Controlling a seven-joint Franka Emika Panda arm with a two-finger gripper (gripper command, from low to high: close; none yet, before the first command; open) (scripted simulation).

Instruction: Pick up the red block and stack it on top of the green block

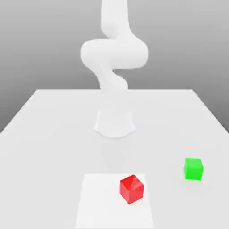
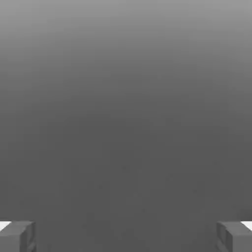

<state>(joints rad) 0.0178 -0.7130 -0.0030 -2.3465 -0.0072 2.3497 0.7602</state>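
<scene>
scene inspected. the table [image 1: 53, 116] is a pale flat slab. the red block [image 1: 131, 188] sits on it close to the near edge, roughly midway along that edge and a little toward the exterior view's right, resting on a slightly lighter square patch [image 1: 98, 201] of the surface. it stands turned, with one vertical corner facing the camera. the green block [image 1: 193, 168] lies well apart from it, nearer the table's right edge in the exterior view, squarer to the camera and a little farther from the near edge. neither block touches the other or anything but the surface.

the arm [image 1: 114, 53] rises from its base [image 1: 114, 124] near the middle of the table, raised and folded well above the surface. in the hand view the gripper [image 2: 126, 237] has its two fingers [image 2: 17, 236] spread fully apart, nothing between them, facing plain grey background.

handling assessment: the red block appears a small rigid cube with flat, smooth faces; likely light, not fragile, unlikely to deform under a firm pinch. judged best hold: two opposite vertical faces, near mid-height, fingers aligned to the block's turned orientation rather than across its corners, which could let it twist or slip. a centred grip should keep the underside level for seating on the green block's top face.

status: task not begun; red block untouched.
</scene>
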